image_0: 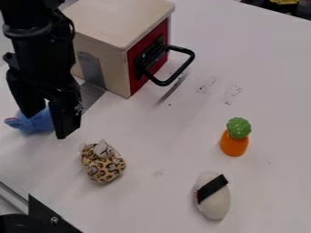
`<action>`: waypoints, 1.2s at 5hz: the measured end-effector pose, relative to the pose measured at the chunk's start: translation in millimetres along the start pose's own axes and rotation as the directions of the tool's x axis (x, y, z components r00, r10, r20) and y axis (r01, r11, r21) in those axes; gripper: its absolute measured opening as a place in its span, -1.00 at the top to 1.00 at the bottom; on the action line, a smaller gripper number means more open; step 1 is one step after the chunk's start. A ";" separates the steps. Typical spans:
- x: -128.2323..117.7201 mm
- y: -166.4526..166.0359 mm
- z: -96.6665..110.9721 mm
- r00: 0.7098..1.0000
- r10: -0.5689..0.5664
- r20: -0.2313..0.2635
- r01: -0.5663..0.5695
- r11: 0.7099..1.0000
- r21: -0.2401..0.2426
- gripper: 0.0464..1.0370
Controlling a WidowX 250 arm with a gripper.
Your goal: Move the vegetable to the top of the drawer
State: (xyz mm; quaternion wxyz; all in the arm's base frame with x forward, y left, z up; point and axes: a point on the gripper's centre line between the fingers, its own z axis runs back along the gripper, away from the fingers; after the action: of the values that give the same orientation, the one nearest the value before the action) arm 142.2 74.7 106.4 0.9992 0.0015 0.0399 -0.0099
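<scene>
On the smooth table [164,145] sits a knobbly-topped carrot [234,144].

No text, label, brand, number or sign can be read. The two faint grey marks [232,94] on the white table [273,82], well to the right of the claw [45,126] in the view, form no legible letters or digits.

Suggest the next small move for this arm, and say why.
Probably swing the open black two-finger gripper across toward the orange toy carrot with a bumpy green top. The carrot rests on the white table, well away from the gripper, and not yet on the cream box with a red drawer front.
</scene>
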 end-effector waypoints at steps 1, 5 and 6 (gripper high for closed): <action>-1.4 -1.9 -3.1 1.000 -0.001 -0.012 0.001 1.000 -0.009 -0.92; 135.3 -89.2 8.5 0.952 -0.306 -0.009 0.306 0.950 0.058 -0.92; 159.2 -129.2 8.3 0.931 -0.366 0.005 0.363 0.924 0.118 -0.92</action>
State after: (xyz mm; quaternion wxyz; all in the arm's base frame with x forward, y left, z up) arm 298.9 -57.6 101.7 0.9786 0.0513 0.0252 -0.1977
